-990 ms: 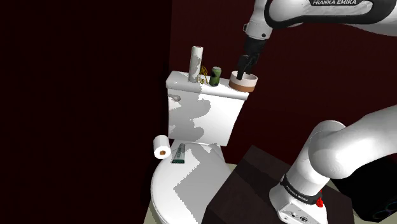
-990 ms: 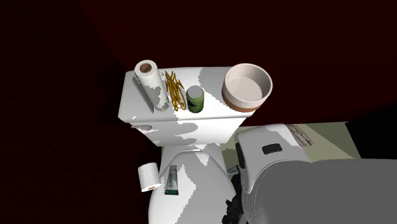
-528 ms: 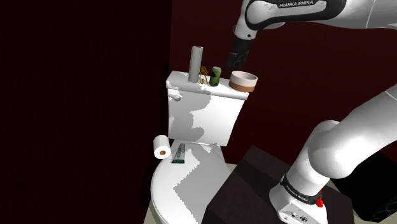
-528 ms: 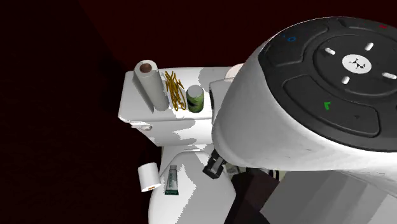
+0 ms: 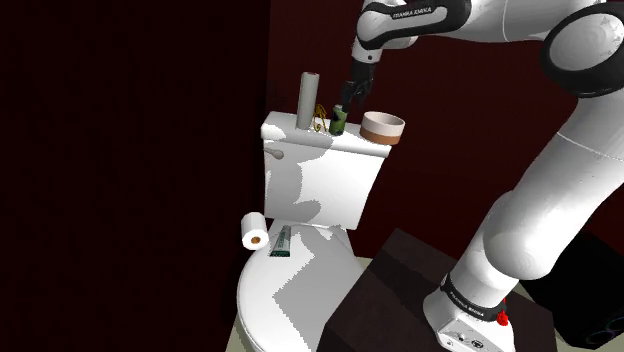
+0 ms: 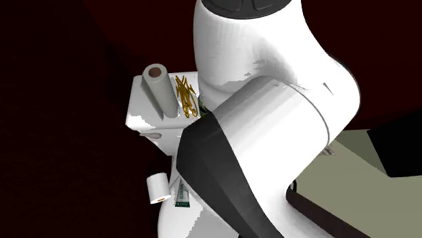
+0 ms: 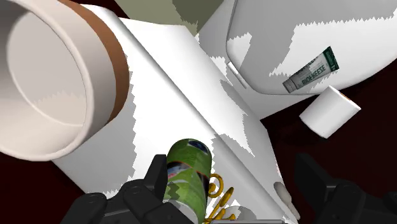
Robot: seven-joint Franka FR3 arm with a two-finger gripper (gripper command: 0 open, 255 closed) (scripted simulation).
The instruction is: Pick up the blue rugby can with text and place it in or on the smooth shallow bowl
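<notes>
gripper (image 7: 232, 165) spread wide | green can (image 7: 188, 175) below the fingers (image 7: 145, 193), not touching | bare tank lid (image 7: 191, 95) separates can, bowl (image 7: 118, 63)

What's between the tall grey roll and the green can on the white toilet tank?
A bunch of golden pins, visible in the shoulder view.

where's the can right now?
In the shoulder view the green can stands on the toilet tank lid, just left of the bowl, right of the gold clips.
</notes>
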